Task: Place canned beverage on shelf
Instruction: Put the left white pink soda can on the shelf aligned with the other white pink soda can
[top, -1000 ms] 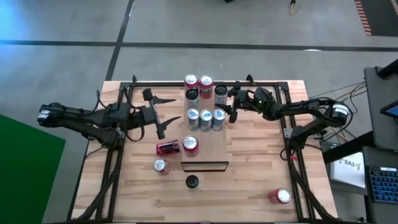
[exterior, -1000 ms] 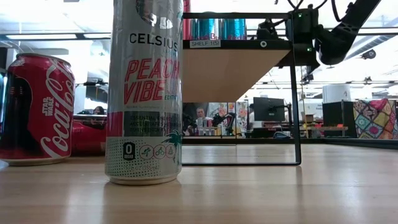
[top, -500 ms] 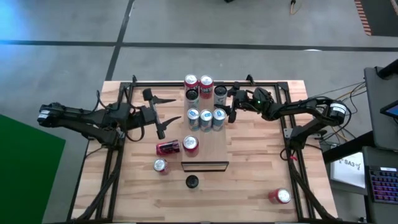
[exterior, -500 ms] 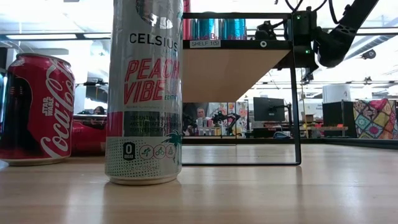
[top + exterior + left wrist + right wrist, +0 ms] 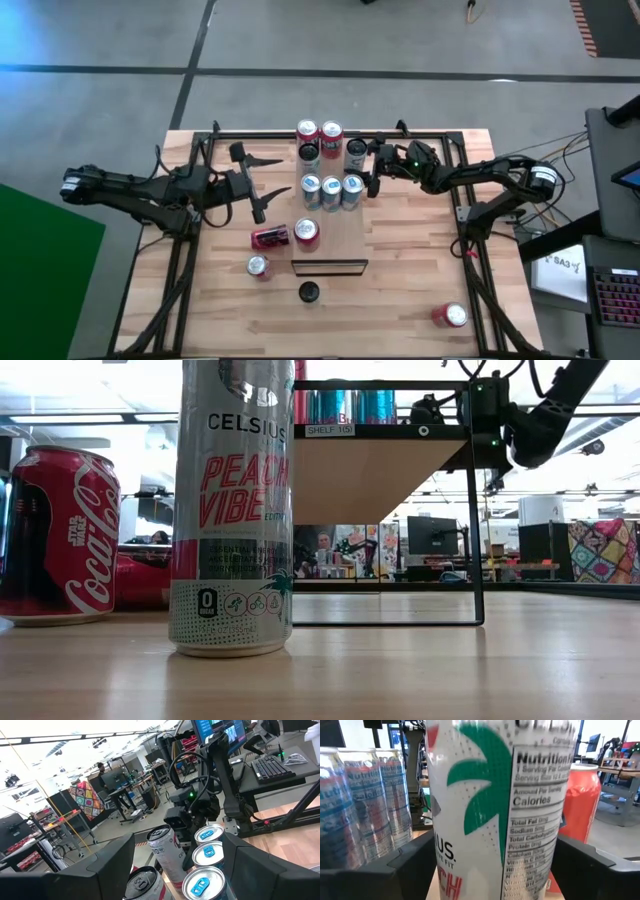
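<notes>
The right gripper (image 5: 372,168) stands with jaws released around a white can (image 5: 355,152) on the shelf (image 5: 345,235) near the worktop's far edge. The left gripper (image 5: 262,188) waits off the shelf's side, jaws apart.

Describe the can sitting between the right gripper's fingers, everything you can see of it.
The can is a tall, slim metal one, white with fine grey dots, a green palm-tree print, red lettering low down and a nutrition facts panel. It stands upright on the shelf at its far right, beside a red can and near three blue-topped cans. The right gripper brackets it, one finger on each side, jaws open; whether the fingers touch it cannot be told.
</notes>
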`<state>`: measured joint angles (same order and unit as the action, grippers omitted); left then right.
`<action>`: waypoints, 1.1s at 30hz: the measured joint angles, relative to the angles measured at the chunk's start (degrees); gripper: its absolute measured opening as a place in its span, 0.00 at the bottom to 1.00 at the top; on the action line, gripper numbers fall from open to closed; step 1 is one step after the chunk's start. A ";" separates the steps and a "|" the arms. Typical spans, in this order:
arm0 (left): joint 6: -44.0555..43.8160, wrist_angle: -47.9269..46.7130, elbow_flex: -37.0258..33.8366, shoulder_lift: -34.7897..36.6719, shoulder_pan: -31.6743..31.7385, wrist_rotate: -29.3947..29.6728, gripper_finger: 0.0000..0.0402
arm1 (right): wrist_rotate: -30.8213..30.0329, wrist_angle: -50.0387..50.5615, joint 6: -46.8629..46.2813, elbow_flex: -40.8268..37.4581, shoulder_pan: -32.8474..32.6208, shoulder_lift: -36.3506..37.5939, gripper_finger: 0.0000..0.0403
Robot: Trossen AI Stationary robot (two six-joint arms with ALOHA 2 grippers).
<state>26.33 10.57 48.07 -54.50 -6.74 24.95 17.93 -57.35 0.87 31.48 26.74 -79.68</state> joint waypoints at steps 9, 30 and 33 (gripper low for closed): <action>0.00 0.02 0.00 0.00 0.00 0.00 0.67 | 0.01 0.12 -0.12 0.00 0.00 3.43 0.83; -0.28 0.07 0.00 0.00 0.00 0.00 0.67 | 0.04 3.96 -0.84 4.40 0.00 6.23 0.83; -0.28 0.07 0.00 0.00 0.00 -0.02 0.67 | 0.04 4.47 -0.85 5.07 0.00 6.23 0.83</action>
<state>26.04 10.63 48.07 -54.50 -6.74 24.93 17.98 -52.89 0.02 36.56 26.74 -73.45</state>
